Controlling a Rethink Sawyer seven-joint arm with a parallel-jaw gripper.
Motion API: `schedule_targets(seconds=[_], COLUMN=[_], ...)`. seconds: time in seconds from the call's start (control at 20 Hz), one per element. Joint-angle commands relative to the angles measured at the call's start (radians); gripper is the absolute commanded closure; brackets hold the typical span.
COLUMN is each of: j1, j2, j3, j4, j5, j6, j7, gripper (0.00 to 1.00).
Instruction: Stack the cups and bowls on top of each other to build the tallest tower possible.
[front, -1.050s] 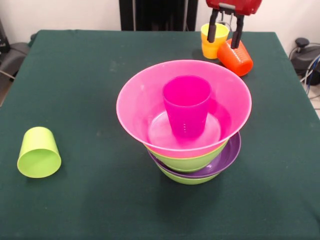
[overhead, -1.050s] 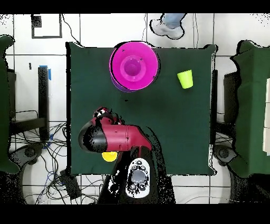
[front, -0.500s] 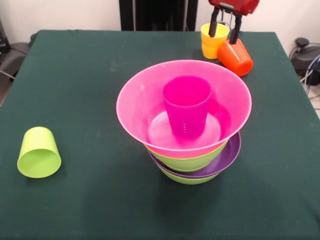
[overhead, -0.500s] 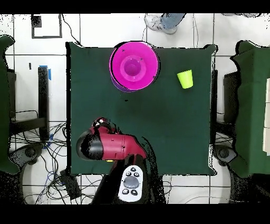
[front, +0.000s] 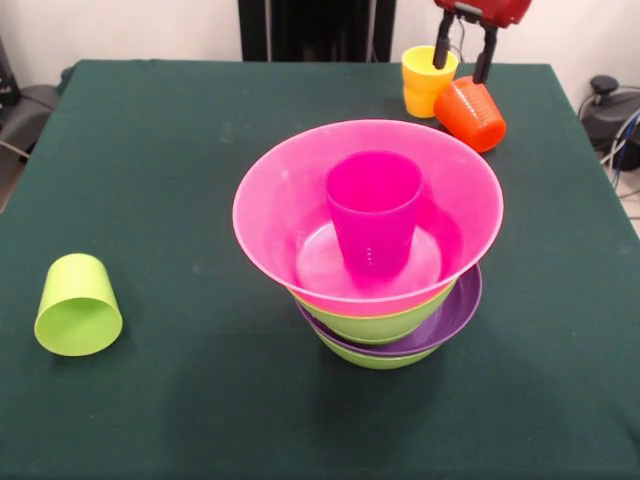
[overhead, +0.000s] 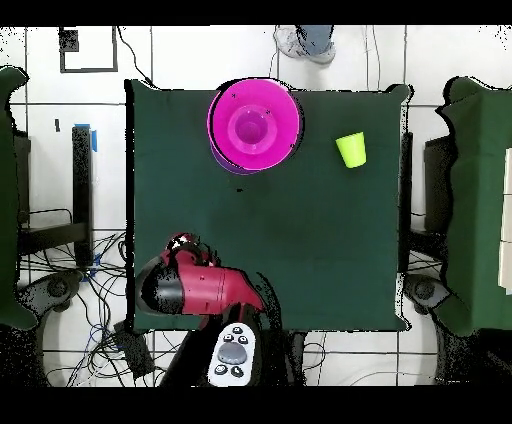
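Above yellow-orange cup (front: 426, 79) and orange cup (front: 471, 113): gripper (front: 464, 55), fingers (front: 441, 52) spread, holding nothing.

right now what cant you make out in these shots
- Overhead: the yellow-orange cup and orange cup are hidden under the arm.
- Front: the claw is cut off by the top edge.
- Both views: bowls under the pink bowl show only edges.

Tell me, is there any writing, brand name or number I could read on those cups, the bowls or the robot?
None can be read.
The purple cup in the pink bowl shows faint marks low on its wall, too small to read.
The lime green cup, yellow-orange cup, orange cup and gripper show no text.
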Motion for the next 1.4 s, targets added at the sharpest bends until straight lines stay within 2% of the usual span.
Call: schedule_targets(seconds=[0.05,0.65,1.4], j1=[0.036,0.106,0.083], j2=[0.066,0.089,0.076], j3=[0.038,0.017,0.034], j4=[0.07,0.089,0.104], j5=[0.077,0.167,0.182], j6=[-0.115,-0.149,-0.144], j7=[0.241,0.228,0.2], gripper=[0.0,0.0,0.0])
